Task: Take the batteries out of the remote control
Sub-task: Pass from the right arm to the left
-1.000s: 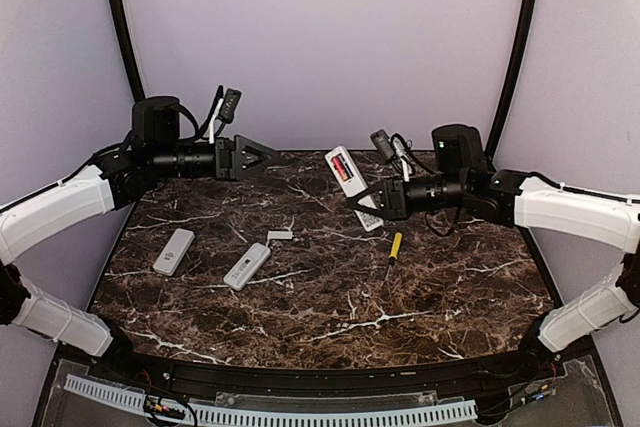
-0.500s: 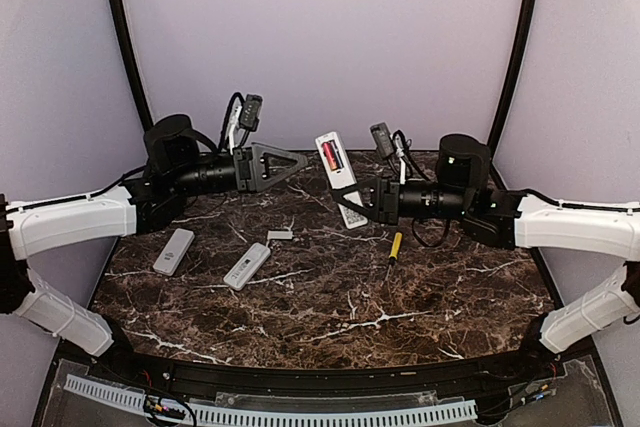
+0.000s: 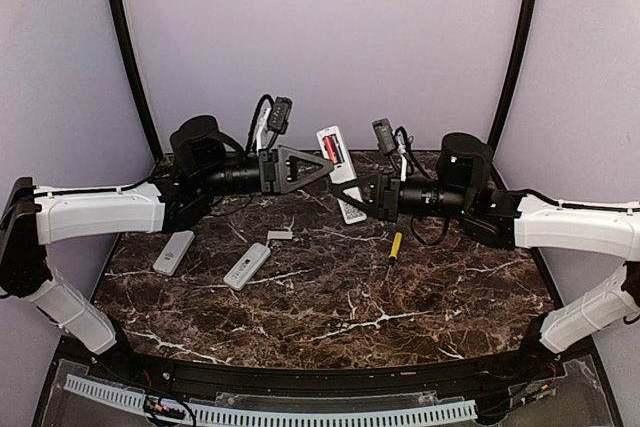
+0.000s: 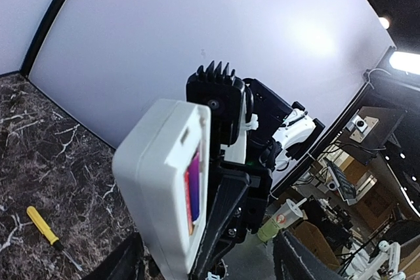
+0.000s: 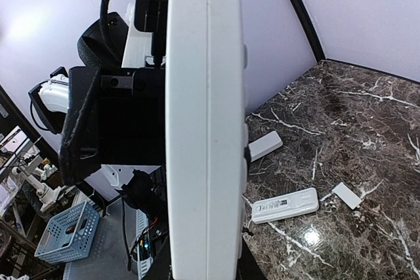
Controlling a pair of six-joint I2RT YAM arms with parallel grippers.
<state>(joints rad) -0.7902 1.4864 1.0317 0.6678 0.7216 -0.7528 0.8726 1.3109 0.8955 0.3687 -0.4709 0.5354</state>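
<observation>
Seen from above, two robot arms meet over the far middle of a dark marble counter [image 3: 330,317]. The right pincer [image 3: 352,194] is clamped on a white remote control [image 3: 336,150] near its lower end and holds it upright, clear of the counter. The remote's battery compartment is open, and an orange-red battery [image 3: 330,151] sits inside it, at the upper end of the remote. The left pincer [image 3: 322,169] points at the remote from the left, its tip just beside the remote. In the left wrist view its fingers [image 4: 298,260] stand wide apart at the bottom of the picture, with the remote between and beyond them, and they grip nothing. On the counter's left half lie two more white remotes, one near the left edge [image 3: 174,251] and one nearer the middle [image 3: 247,265]. A small white cover plate [image 3: 280,235] lies just beyond the second. A yellow-handled screwdriver [image 3: 394,245] lies under the right arm.
</observation>
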